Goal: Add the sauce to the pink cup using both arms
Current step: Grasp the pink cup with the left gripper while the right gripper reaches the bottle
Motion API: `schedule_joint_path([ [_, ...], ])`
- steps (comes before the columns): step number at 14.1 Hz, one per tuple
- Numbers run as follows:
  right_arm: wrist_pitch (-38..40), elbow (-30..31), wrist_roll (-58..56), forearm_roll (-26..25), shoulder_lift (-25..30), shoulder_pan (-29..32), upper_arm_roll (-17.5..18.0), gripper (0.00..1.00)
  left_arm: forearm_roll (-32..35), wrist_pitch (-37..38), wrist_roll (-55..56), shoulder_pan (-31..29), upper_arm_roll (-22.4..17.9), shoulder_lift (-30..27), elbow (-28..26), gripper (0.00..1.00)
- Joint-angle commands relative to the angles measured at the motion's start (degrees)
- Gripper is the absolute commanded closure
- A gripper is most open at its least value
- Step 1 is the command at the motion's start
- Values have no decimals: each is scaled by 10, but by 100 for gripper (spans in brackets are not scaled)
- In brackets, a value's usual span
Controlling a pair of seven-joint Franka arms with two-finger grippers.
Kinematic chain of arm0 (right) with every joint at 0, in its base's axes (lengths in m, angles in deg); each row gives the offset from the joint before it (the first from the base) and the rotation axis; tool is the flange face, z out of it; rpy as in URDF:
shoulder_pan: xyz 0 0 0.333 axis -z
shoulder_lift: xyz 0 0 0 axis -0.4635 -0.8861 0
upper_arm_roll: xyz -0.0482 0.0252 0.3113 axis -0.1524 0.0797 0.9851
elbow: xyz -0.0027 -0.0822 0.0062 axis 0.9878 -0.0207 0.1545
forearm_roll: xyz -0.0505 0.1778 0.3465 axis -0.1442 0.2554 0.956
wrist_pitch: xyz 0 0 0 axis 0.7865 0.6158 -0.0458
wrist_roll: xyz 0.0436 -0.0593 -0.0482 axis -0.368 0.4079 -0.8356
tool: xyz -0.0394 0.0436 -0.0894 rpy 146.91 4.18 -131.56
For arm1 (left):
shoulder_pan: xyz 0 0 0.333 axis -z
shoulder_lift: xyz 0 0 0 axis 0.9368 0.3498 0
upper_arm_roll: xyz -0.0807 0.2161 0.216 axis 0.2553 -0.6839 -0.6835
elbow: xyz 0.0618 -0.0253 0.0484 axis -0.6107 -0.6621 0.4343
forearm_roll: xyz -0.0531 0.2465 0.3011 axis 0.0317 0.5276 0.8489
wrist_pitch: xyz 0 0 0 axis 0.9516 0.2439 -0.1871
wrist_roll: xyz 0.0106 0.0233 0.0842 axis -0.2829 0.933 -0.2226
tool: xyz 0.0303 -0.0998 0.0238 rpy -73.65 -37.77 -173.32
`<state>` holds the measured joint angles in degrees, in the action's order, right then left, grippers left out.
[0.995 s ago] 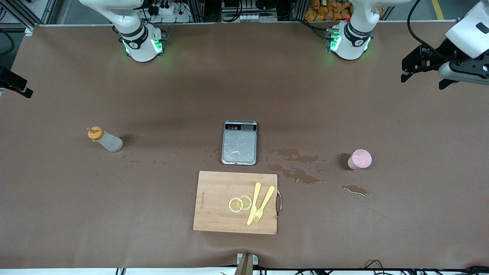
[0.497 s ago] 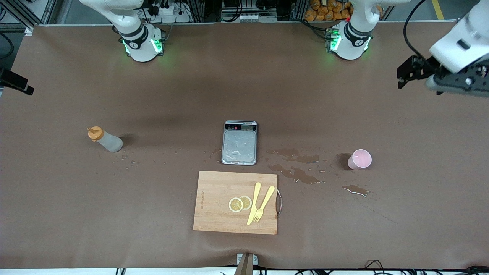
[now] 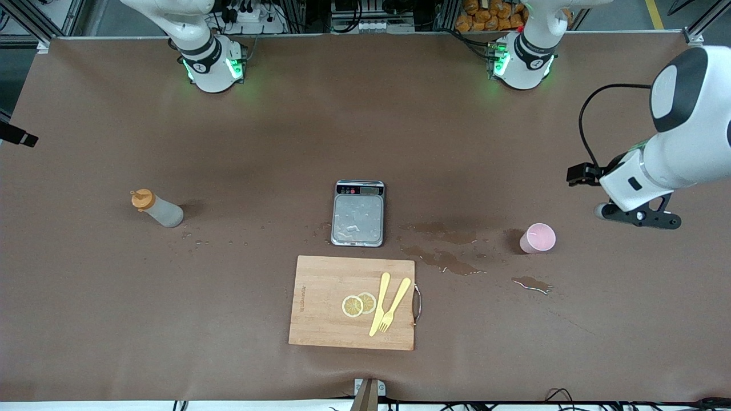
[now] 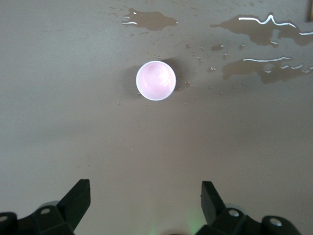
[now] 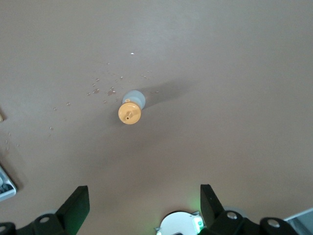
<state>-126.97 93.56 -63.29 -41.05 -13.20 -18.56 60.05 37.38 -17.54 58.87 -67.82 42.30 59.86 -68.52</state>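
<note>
Front view: pink cup [image 3: 538, 238] upright twd left arm's end, rim up for filling.
L gripper [image 4: 144, 193]: spread, empty, short of cup.
R gripper [image 5: 139, 198]: spread, empty, short of sauce [image 5: 131, 108].

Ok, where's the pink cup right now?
The pink cup stands upright on the table toward the left arm's end, beside the spilled puddles, level with the scale; the left wrist view looks down into it.

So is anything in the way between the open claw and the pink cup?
Nothing visible is. In the left wrist view the left gripper is open, with only bare table between its fingers and the upright pink cup. The wet puddles lie past the cup, not in between.
</note>
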Motion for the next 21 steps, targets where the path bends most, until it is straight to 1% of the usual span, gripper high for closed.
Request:
schedule_joint_path([
  [1, 7, -3, 67, 7, -12, 21, 7, 0, -17, -20, -14, -54, 5, 3, 0, 0],
  [2, 11, -3, 78, 7, -21, 27, 7, 0, -19, -26, -24, -67, 6, 6, 0, 0],
  [4, 18, -3, 81, 41, -37, 61, 7, 0, -16, -30, -30, -71, 6, -1, 2, 0],
  [5, 23, -4, 98, 59, -46, 75, 6, 0, -20, -36, -31, -80, 8, -2, 3, 0],
  [7, 24, -3, 163, 66, -52, 76, 7, 0, -34, -46, -31, -81, 8, -1, -1, 0],
  [9, 37, -4, 225, 103, -65, 86, 7, 0, -30, -47, -31, -76, 8, 6, -6, 0],
  [11, 46, -3, 265, 144, -79, 107, 7, 0, -31, -64, -31, -82, 9, 6, -29, 0],
  [14, 55, -3, 323, 219, -110, 149, 7, 0, -33, -143, -30, -68, 10, 30, -61, 0],
  [15, 58, -3, 327, 235, -122, 158, 7, 0, -34, -173, -29, -56, 11, 41, -64, 0],
  [16, 62, -3, 327, 245, -131, 165, 7, 0, -35, -194, -27, -46, 12, 56, -61, 0],
  [18, 64, -3, 327, 262, -151, 177, 7, 0, -42, -208, -20, -33, 12, 76, -53, 0],
  [19, 65, -2, 338, 263, -156, 181, 6, 0, -64, -208, -19, -37, 12, 86, -46, 0],
  [20, 68, -1, 374, 265, -160, 185, 6, 0, -81, -208, -22, -37, 11, 99, -42, 0],
  [21, 67, -2, 409, 274, -170, 192, 7, 0, -81, -208, -25, -38, 11, 116, -34, 0],
])
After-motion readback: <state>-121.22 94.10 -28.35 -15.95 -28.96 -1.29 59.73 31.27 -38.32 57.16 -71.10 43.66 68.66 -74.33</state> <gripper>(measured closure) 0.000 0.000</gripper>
